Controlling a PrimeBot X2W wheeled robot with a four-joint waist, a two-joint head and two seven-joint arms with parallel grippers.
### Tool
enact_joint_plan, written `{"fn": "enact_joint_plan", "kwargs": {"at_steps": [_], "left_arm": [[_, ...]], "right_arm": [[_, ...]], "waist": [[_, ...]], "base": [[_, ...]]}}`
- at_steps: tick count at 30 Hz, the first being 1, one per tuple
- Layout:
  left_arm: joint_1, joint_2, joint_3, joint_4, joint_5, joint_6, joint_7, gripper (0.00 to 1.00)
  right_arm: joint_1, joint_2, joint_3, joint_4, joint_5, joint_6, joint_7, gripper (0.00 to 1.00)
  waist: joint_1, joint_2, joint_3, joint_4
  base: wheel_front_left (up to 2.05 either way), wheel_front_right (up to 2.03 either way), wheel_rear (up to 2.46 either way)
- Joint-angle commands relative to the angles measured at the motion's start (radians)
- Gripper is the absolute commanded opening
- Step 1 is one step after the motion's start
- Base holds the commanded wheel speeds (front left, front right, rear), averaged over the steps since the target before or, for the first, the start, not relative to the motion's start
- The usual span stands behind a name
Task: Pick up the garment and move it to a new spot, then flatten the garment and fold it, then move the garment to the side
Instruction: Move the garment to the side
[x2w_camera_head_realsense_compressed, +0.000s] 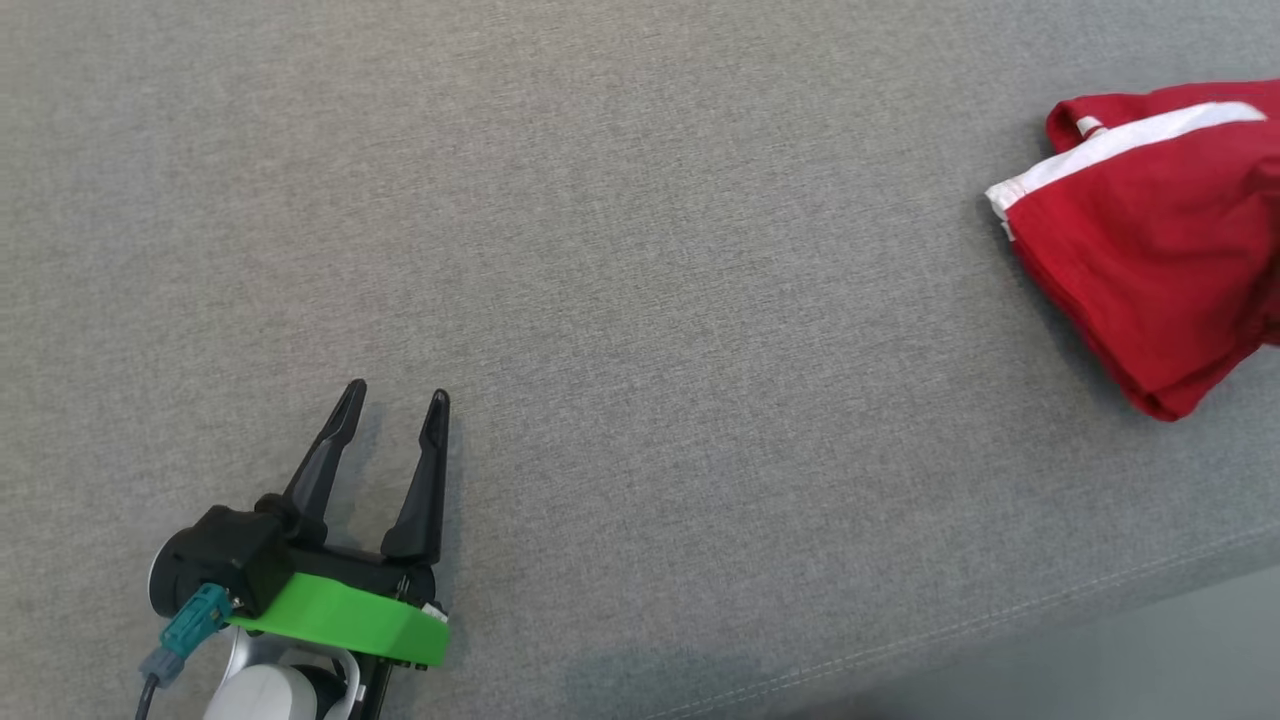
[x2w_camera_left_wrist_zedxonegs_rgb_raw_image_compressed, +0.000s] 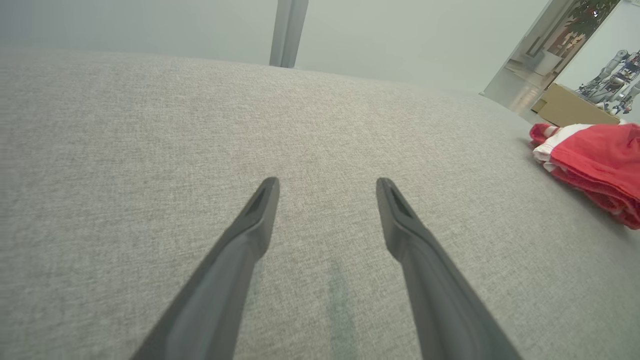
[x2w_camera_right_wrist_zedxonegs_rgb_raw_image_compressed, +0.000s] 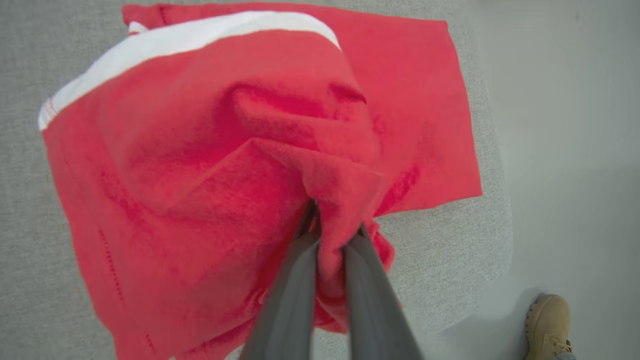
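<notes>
The garment (x2w_camera_head_realsense_compressed: 1160, 250) is red with a white band and lies bunched at the right edge of the grey fabric surface (x2w_camera_head_realsense_compressed: 640, 250). It also shows midway up at the right of the left wrist view, as the garment (x2w_camera_left_wrist_zedxonegs_rgb_raw_image_compressed: 595, 160). In the right wrist view my right gripper (x2w_camera_right_wrist_zedxonegs_rgb_raw_image_compressed: 332, 235) is shut on a pinched fold of the garment (x2w_camera_right_wrist_zedxonegs_rgb_raw_image_compressed: 200, 150), which drapes down from the fingers onto the surface. My left gripper (x2w_camera_head_realsense_compressed: 395, 395) rests at the lower left, open and empty, far from the cloth; its fingers (x2w_camera_left_wrist_zedxonegs_rgb_raw_image_compressed: 250, 235) stand wide apart over bare fabric.
The grey surface ends in a stitched front edge (x2w_camera_head_realsense_compressed: 1000, 620) at the lower right, with pale floor (x2w_camera_head_realsense_compressed: 1150, 660) beyond. A person's tan boot (x2w_camera_right_wrist_zedxonegs_rgb_raw_image_compressed: 547, 325) stands on the floor near the surface's corner. A cardboard box (x2w_camera_left_wrist_zedxonegs_rgb_raw_image_compressed: 567, 107) and a post (x2w_camera_left_wrist_zedxonegs_rgb_raw_image_compressed: 287, 32) stand beyond the far edge.
</notes>
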Motion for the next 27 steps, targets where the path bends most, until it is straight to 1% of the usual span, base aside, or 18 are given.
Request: {"fn": "enact_joint_plan", "kwargs": {"at_steps": [1, 5, 7, 8, 12, 14, 17, 19, 22, 27], "left_arm": [[-0.010, 0.007, -0.001, 0.000, -0.005, 0.007, -0.002, 1.00], [0.002, 0.008, -0.003, 0.004, -0.009, 0.006, -0.004, 1.00], [0.003, 0.011, -0.003, 0.007, -0.012, 0.006, -0.003, 1.00], [0.003, 0.012, -0.002, 0.007, -0.012, 0.008, -0.002, 1.00], [0.012, 0.015, -0.002, 0.013, -0.016, 0.010, -0.001, 1.00], [0.017, 0.014, -0.003, 0.017, -0.017, 0.011, -0.004, 1.00], [0.025, 0.009, -0.002, 0.027, -0.017, 0.016, -0.016, 1.00], [0.034, 0.008, 0.003, 0.043, -0.019, 0.018, -0.023, 1.00], [0.053, 0.009, 0.014, 0.064, -0.020, 0.030, -0.035, 1.00], [0.085, 0.012, 0.042, 0.093, -0.028, 0.042, -0.053, 1.00]], "right_arm": [[0.002, 0.003, 0.000, 0.009, -0.014, 0.000, -0.015, 0.00], [0.017, 0.019, -0.022, 0.092, -0.055, -0.001, -0.074, 0.00], [0.016, 0.035, -0.045, 0.138, -0.095, -0.001, -0.114, 0.83], [0.017, 0.043, -0.047, 0.157, -0.110, -0.001, -0.127, 1.00], [0.000, 0.071, -0.068, 0.202, -0.152, -0.001, -0.180, 1.00], [-0.006, 0.076, -0.076, 0.201, -0.158, -0.001, -0.207, 1.00], [-0.003, 0.073, -0.088, 0.163, -0.156, -0.001, -0.281, 1.00], [0.017, 0.081, -0.081, 0.114, -0.135, -0.001, -0.341, 1.00], [0.055, 0.089, -0.101, 0.025, -0.121, -0.001, -0.447, 1.00], [0.152, 0.174, -0.164, -0.123, -0.105, -0.001, -0.643, 1.00]], "waist": [[-0.0001, -0.0001, -0.001, 0.007], [-0.0001, -0.0001, -0.005, 0.014], [-0.0001, -0.0001, -0.009, 0.016], [-0.0001, -0.0001, -0.012, 0.016], [-0.0001, -0.0001, -0.033, 0.011], [-0.0001, -0.0001, -0.049, 0.010], [-0.0001, -0.0001, -0.084, 0.017], [-0.0001, -0.0001, -0.116, 0.024], [-0.0001, -0.0001, -0.163, 0.042], [-0.0001, -0.0001, -0.235, 0.092]], "base": [[0.00, 0.00, 0.00], [0.00, 0.00, 0.00], [0.00, 0.00, 0.00], [0.00, 0.00, 0.00], [0.00, 0.00, 0.00], [0.00, 0.00, 0.00], [0.00, 0.00, 0.00], [0.00, 0.00, 0.00], [0.00, 0.00, 0.00], [0.00, 0.00, 0.00]]}}
